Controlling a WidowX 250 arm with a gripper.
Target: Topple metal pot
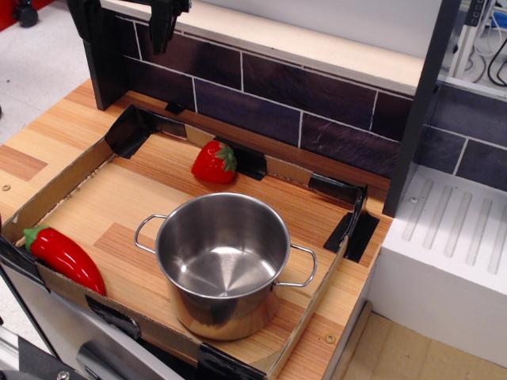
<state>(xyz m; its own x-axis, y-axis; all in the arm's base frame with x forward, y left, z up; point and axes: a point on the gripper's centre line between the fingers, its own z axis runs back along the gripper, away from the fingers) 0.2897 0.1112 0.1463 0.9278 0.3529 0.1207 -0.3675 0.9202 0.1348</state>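
Observation.image looks down on the wooden tabletop, fenced by a low cardboard border. The shiny stainless-steel cylindrical pot with two thin wire loop handles stands upright near the front right corner of that border, its mouth open to the ceiling and its inside empty. So nothing of the toppling is done yet; the whole task is left, as I judge it.

My black gripper hangs high at the top left of the view, well apart from the pot and touching nothing. Only its lower part shows, and its fingers are apart.

A red plastic toy strawberry lies behind the pot near the back border, and a glossy red toy chilli pepper lies at the front left edge. Both are clear of the pot.

To finish, I would need to come down beside the pot and push its rim or upper wall until it lies on its side.
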